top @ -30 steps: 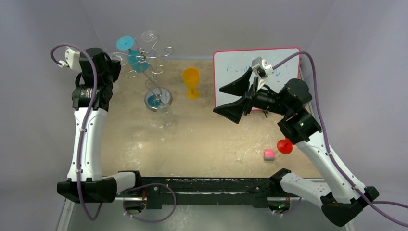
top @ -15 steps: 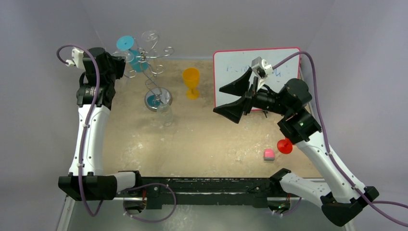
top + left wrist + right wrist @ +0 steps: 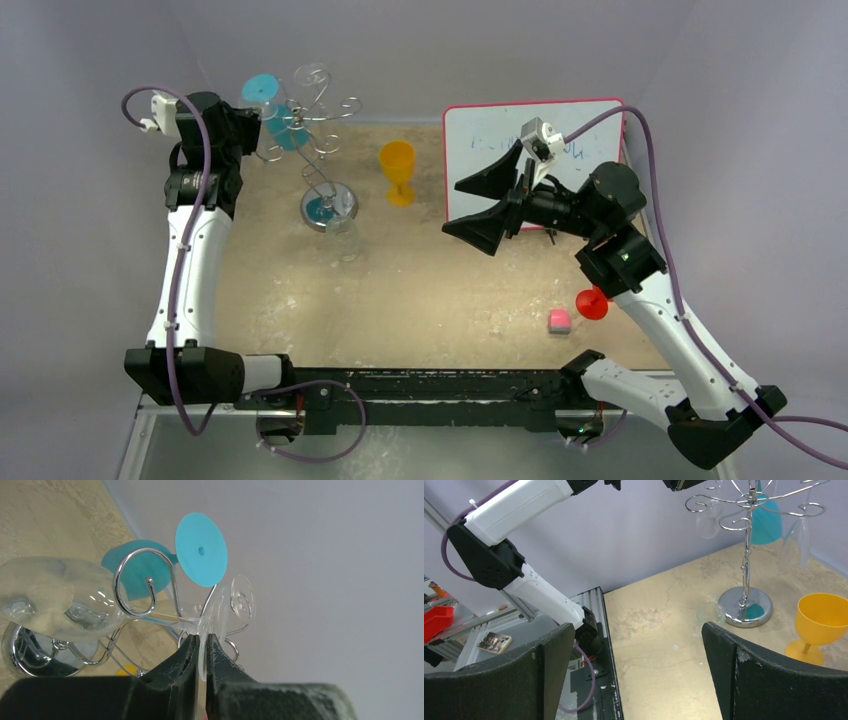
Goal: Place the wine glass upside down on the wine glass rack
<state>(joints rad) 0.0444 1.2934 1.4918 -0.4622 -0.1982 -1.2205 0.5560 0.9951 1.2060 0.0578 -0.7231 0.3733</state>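
Trouble would most likely have started at the grip itself. The left tool [image 3: 202, 647] was clenched on the thin rim of the foot of the clear wine glass [image 3: 60, 602], holding only an edge of that disc. With so narrow a pinch the glass could have pivoted or slid out, since the bowl's weight hung well away from the fingers.

The glass was held up at the wine glass rack [image 3: 746, 602], upside down and nearly vertical. Its stem ran past one curled wire arm and its bowl was on the far side of the curl. I could not tell whether the stem was truly seated in the loop or only crossing it. If the tool had let go with the stem not captured, I judged the glass would have dropped toward the round base and the tabletop [image 3: 450, 290].

A teal glass [image 3: 201, 550] already hung on the rack, its foot close above the clear one. A twist might have knocked the two feet together. Pushing hard against the wire could also have rocked the whole stand.

The right tool [image 3: 485, 205] was spread wide and holding nothing, well apart over by the whiteboard [image 3: 580, 130], so it could not have steadied the stand.
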